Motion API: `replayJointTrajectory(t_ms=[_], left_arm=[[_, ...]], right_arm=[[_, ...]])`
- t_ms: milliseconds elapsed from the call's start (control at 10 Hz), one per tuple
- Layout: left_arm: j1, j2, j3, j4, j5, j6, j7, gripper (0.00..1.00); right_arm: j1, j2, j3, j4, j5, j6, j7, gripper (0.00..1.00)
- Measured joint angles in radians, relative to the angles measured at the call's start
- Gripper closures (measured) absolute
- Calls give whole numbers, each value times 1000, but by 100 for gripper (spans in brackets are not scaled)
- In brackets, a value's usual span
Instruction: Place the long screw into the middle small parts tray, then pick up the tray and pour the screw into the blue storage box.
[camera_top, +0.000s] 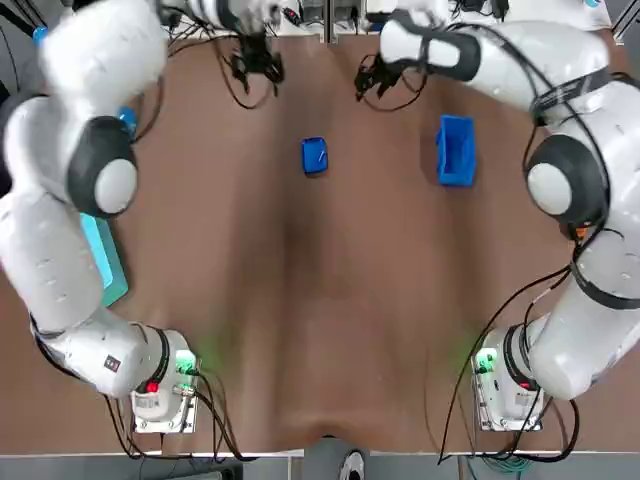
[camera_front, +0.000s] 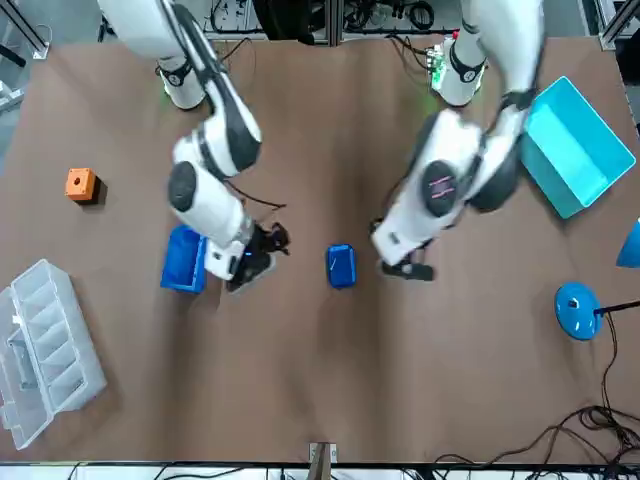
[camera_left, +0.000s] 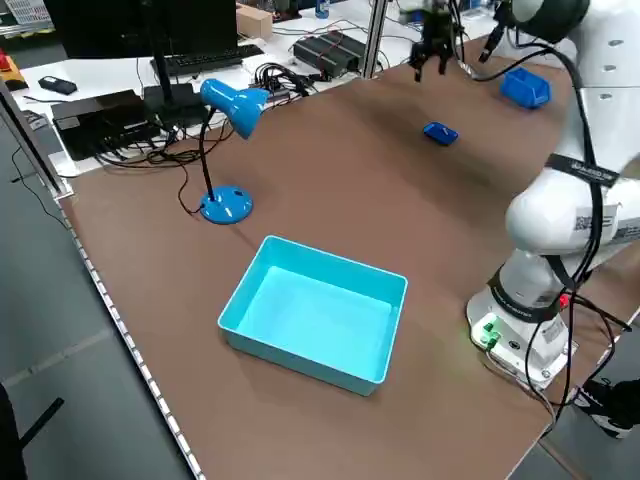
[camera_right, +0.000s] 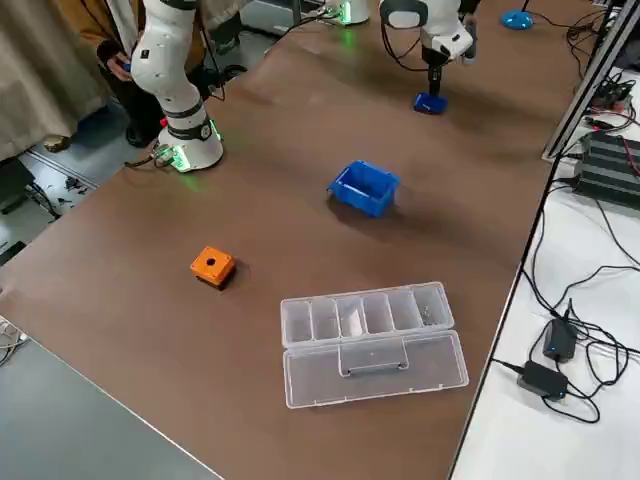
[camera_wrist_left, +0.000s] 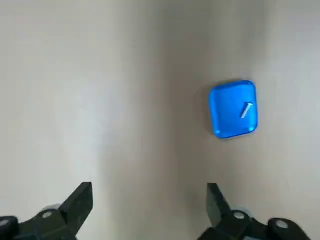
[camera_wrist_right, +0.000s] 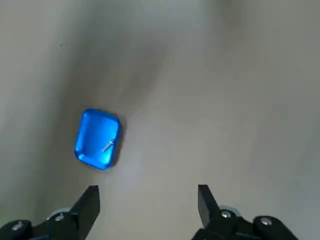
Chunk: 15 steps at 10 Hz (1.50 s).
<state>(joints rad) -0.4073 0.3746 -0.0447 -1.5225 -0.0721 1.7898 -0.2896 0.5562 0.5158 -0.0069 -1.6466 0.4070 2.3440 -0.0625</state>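
Note:
A small blue parts tray (camera_top: 314, 156) lies flat on the brown table with a long silver screw (camera_wrist_left: 245, 110) resting in it. The tray (camera_wrist_right: 98, 139) and screw (camera_wrist_right: 108, 145) also show in the right wrist view. The blue storage box (camera_top: 455, 150) stands to the tray's right, upright and apart from it. My left gripper (camera_top: 258, 65) hovers beyond the tray to its left, open and holding nothing (camera_wrist_left: 148, 200). My right gripper (camera_top: 378, 75) hangs beyond the tray to its right, between tray and box, open and holding nothing (camera_wrist_right: 148, 202).
A teal bin (camera_front: 578, 146) and a blue desk lamp (camera_front: 578, 310) sit on my left side. An orange cube (camera_front: 80, 184) and a clear compartment organizer (camera_front: 40, 345) lie far out on my right side. Cables run along the table's far edge.

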Motion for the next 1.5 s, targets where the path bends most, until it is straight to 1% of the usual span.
replayJointTrajectory(t_ms=[200,300,400,500,600,800,900,1200,1500], left_arm=[[100,-141,0,-66,0,-58,33,0],[149,-192,0,-81,0,-93,50,0],[194,-233,1,-93,8,-108,71,0],[242,-268,1,-104,13,-110,106,0],[291,-301,1,-117,15,-118,163,0],[368,-362,3,-146,16,-150,256,1],[393,-381,3,-150,19,-165,293,0],[401,-407,-3,-150,79,-217,309,0],[408,-420,1,-150,81,-230,309,0]], right_arm=[[65,103,0,-1,72,157,34,19],[93,146,0,2,135,207,59,21],[119,173,-1,5,205,230,72,24],[135,189,-1,9,271,234,78,30],[145,204,-1,14,317,233,78,33],[171,238,-1,30,338,245,82,41],[180,254,-1,34,340,260,92,48],[185,280,-2,41,342,274,103,52],[185,284,-3,43,343,274,109,53]])
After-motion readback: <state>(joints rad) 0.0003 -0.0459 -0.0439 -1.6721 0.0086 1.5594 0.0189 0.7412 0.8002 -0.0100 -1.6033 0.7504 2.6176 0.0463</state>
